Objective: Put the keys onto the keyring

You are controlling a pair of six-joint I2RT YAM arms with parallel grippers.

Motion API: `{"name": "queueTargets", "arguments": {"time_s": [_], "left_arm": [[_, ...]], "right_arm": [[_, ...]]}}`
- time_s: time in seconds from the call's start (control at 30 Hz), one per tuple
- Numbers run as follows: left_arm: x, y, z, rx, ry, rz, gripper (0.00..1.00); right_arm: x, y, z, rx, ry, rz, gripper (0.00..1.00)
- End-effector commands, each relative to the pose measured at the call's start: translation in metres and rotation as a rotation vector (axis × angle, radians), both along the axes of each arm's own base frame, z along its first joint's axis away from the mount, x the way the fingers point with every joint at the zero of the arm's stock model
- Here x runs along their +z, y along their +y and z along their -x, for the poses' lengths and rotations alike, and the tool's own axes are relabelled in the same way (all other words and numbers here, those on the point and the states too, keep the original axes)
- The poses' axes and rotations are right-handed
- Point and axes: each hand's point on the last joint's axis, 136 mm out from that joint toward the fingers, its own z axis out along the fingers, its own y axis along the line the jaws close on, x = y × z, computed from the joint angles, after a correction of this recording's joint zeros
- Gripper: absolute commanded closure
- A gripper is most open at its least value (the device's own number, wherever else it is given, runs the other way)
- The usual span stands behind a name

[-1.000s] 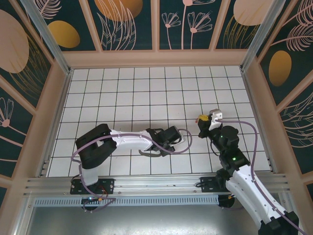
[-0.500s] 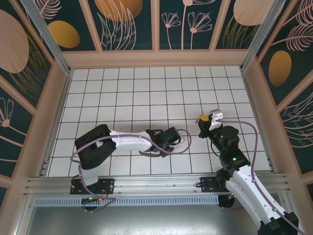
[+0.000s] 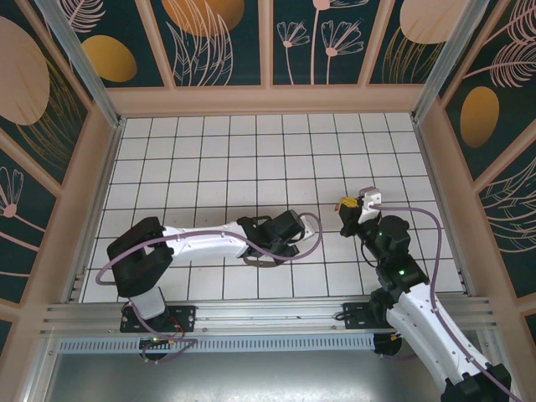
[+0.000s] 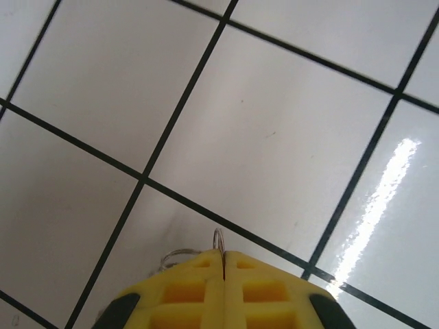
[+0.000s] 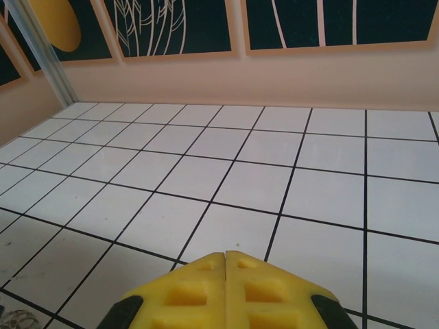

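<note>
From the overhead cam, the left arm was stretched out low across the white tiled floor (image 3: 209, 159). The left gripper (image 3: 261, 249) was pointing down at the tiles near the front middle, right on top of the keyring (image 3: 258, 260). From up there the keyring just looked like a small brownish shape tucked under the fingers. The left wrist cam was way clearer: the yellow fingertips (image 4: 182, 291) were pressed tight together, and a thin wire ring (image 4: 218, 238) of the keyring poked up out of the seam between them. So that claw was clamped onto the keyring by that one little ring. A second wire loop (image 4: 175, 255), pretty faint, lay just to the left of it against the tile. The right gripper (image 3: 345, 204) sat off to the right, well apart from the left one. On its own wrist cam its yellow pads (image 5: 185, 295) were closed flush, tip to tip, facing the back wall (image 5: 274, 75) across the tiles.
</note>
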Motion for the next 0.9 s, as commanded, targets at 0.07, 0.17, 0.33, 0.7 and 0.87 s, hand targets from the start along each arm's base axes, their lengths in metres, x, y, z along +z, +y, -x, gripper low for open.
{"name": "queueTargets", "arguments": {"time_s": [0.07, 0.17, 0.33, 0.7, 0.87], "left_arm": [[0.045, -0.002, 0.006, -0.034, 0.032, 0.147, 1.0], [0.075, 0.006, 0.005, -0.054, 0.018, 0.254, 1.0], [0.122, 0.019, 0.021, -0.155, -0.031, 0.438, 1.0], [0.179, 0.035, 0.033, -0.26, -0.199, 0.6, 1.0], [0.199, 0.033, 0.037, -0.306, -0.228, 0.641, 1.0]], "right_arm": [[0.015, 0.007, 0.007, 0.058, -0.059, -0.02, 1.0], [0.021, 0.017, 0.015, 0.131, -0.088, -0.029, 1.0], [0.04, 0.048, 0.046, 0.377, -0.169, -0.078, 1.0], [0.07, 0.097, 0.109, 0.745, -0.298, -0.145, 1.0], [0.078, 0.115, 0.113, 0.811, -0.297, -0.138, 1.0]]}}
